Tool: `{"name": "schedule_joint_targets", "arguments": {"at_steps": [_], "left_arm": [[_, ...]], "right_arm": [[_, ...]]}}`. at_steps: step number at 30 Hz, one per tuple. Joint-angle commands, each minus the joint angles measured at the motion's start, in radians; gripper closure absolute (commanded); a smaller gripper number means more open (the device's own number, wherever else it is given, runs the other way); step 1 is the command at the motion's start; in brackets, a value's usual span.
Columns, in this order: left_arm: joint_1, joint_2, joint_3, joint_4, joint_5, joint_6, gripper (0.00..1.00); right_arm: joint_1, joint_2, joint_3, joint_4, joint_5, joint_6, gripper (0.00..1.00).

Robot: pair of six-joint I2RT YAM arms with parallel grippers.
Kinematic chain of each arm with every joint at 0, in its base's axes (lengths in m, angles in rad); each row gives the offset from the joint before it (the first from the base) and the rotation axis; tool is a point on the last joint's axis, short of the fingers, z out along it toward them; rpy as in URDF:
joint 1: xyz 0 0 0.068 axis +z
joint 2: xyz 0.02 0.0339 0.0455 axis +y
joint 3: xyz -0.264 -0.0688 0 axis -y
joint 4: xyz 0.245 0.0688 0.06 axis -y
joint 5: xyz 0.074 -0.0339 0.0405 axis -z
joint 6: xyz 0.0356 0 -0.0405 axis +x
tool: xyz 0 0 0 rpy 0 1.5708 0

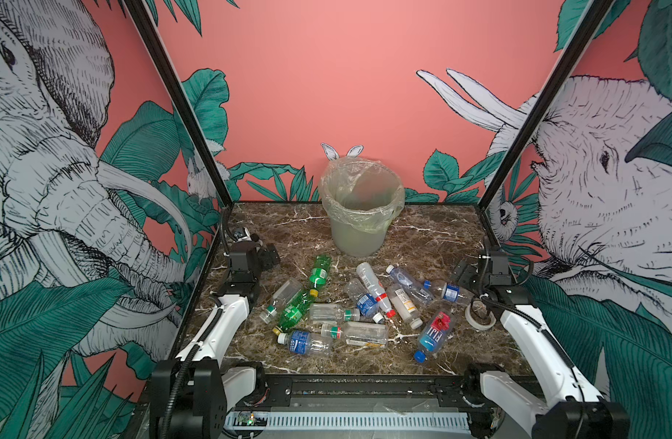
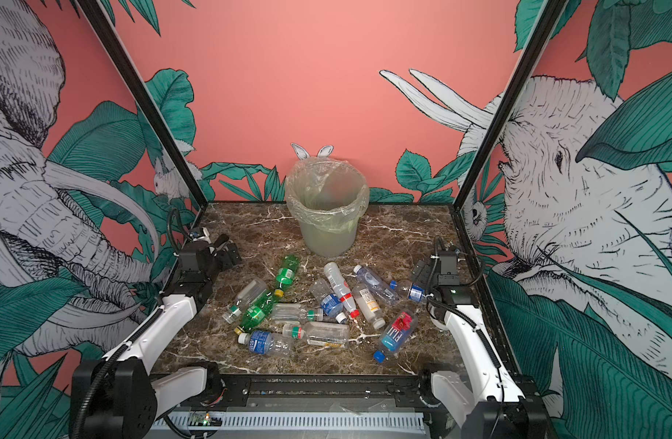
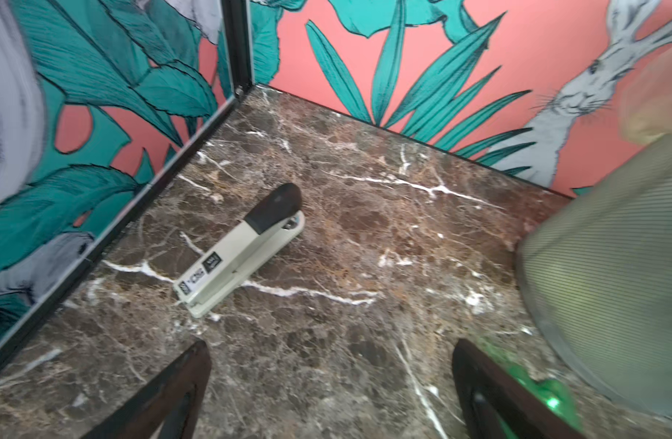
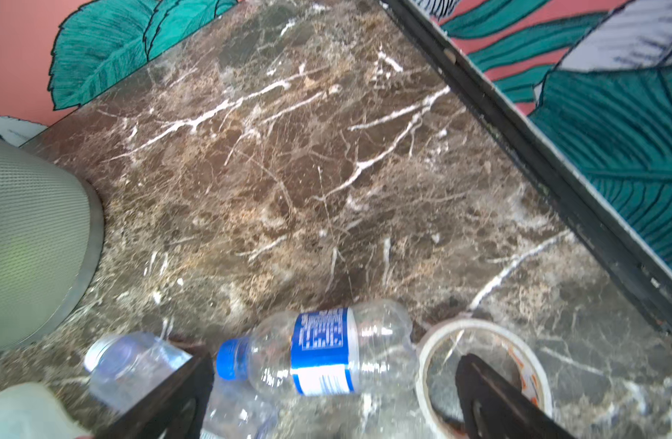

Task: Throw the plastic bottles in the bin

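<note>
The left gripper (image 3: 327, 399) hung with its jaws spread wide, gripping nothing, in front of the bin (image 1: 359, 228) and to its left. The right gripper (image 4: 330, 403) stood just as wide and empty in front of the bin and to its right. The bin stood upright at the far middle of the marble table (image 1: 433, 224), with a clear liner folded over its rim. The plastic bottles (image 1: 365, 332) lay on their sides in a loose heap in front of the bin. A red-capped bottle (image 1: 320, 271) lay nearest the bin's base. A blue-capped bottle (image 4: 327, 349) lay front-right of the bin, just beside a tape roll (image 4: 441, 330). A stapler (image 3: 243, 251) lay flat to the left of the bin.
</note>
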Motion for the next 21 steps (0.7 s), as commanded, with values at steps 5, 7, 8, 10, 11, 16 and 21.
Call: {"name": "schedule_joint_targets", "arguments": {"at_steps": [5,7,8,10,11,16,21], "left_arm": [[-0.017,-0.051,0.073,-0.239,0.132,-0.069,0.0],[-0.017,-0.061,0.088,-0.282,0.161,-0.081,0.01],[-0.017,-0.065,0.09,-0.295,0.181,-0.082,0.0],[-0.018,-0.073,0.098,-0.324,0.207,-0.089,0.0],[-0.019,-0.078,0.099,-0.335,0.218,-0.094,0.01],[-0.02,-0.099,0.091,-0.366,0.272,-0.106,0.0],[-0.026,-0.116,0.087,-0.41,0.289,-0.07,0.01]], "right_arm": [[0.031,-0.019,0.048,-0.253,-0.071,0.054,0.01],[0.054,-0.042,0.043,-0.299,-0.064,0.076,0.01],[0.066,-0.057,0.037,-0.321,-0.057,0.092,0.01],[0.091,-0.081,0.022,-0.35,-0.067,0.125,0.01],[0.104,-0.094,0.012,-0.363,-0.076,0.142,0.01],[0.153,-0.171,-0.053,-0.401,-0.092,0.221,0.01],[0.191,-0.234,-0.147,-0.412,-0.101,0.303,0.01]]}}
